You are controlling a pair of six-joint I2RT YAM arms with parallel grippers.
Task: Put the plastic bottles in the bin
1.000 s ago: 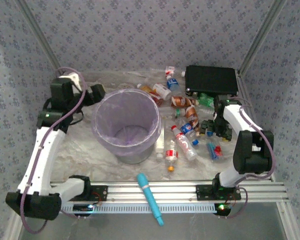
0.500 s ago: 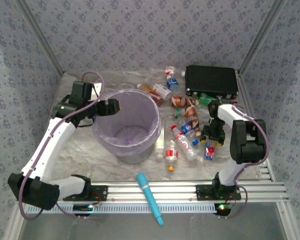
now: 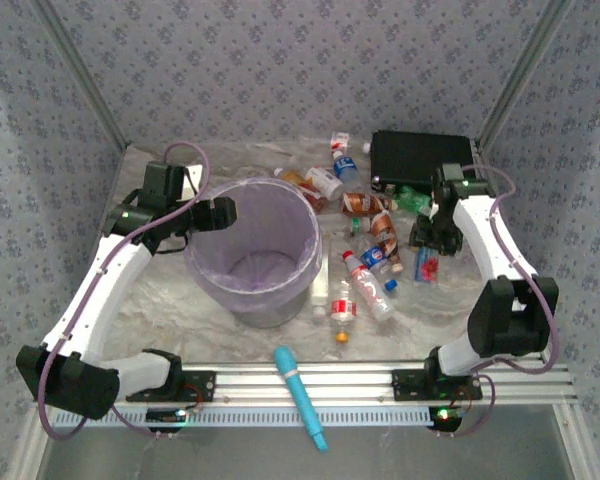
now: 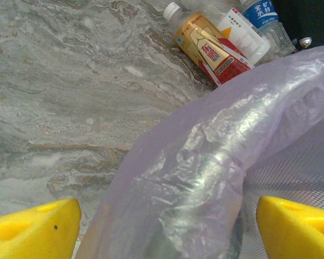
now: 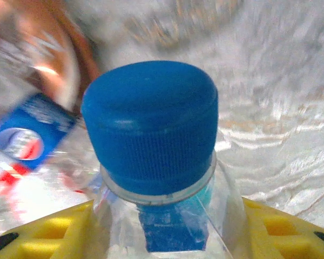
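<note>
Right pincer (image 5: 162,229) grips bottle (image 5: 151,124), cap toward wrist

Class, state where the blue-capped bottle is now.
Top view, right side: the blue-capped bottle sits gripped in the right gripper, just in front of the black case.

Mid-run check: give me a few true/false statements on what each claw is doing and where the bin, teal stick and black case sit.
1. The right claw is shut on a blue-capped bottle. True.
2. The left claw holds a bottle. False: it is open at the rim of the bin, gripping nothing.
3. The teal stick lies inside the bin. False: it lies across the rail at the near edge.
4. The black case sits at the far right of the table. True.
5. Several bottles lie on the table right of the bin. True.
</note>
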